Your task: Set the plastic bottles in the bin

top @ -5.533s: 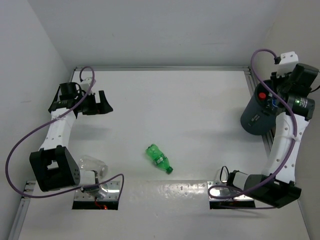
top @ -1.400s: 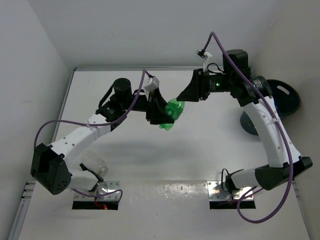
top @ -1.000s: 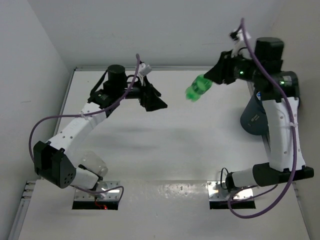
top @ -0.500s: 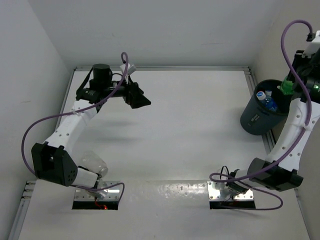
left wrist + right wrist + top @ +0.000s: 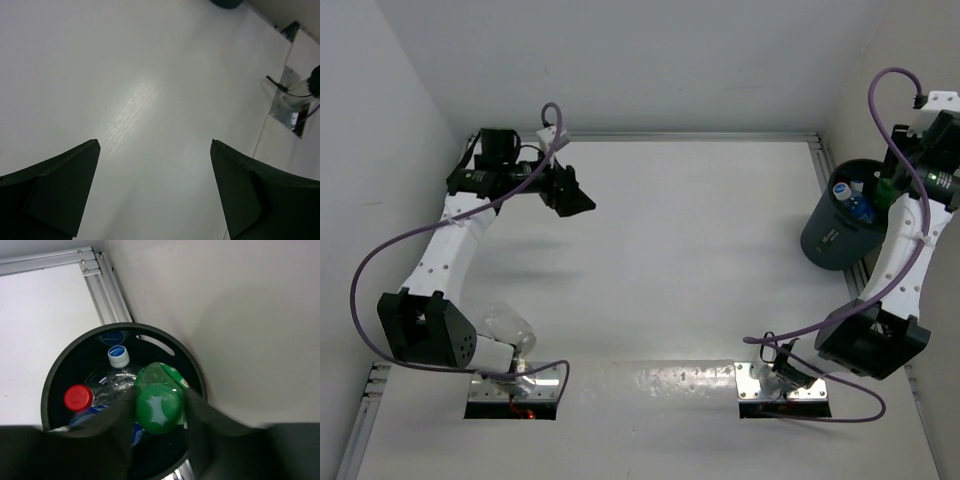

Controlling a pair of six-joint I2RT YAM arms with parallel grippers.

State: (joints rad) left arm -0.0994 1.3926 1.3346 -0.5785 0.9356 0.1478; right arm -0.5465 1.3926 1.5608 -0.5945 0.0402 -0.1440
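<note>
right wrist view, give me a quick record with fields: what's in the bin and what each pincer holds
bin: dark round bucket by the table's right edge
in bin: red-cap bottle, blue-cap bottle
green bottle: over the bin's mouth, base toward the camera
right pincer: letting go of green bottle
left pincer: open, empty, above bare table

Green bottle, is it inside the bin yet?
Not dropped in yet. The right hand is letting go of the green bottle right over the bin, where other bottles already lie.
</note>
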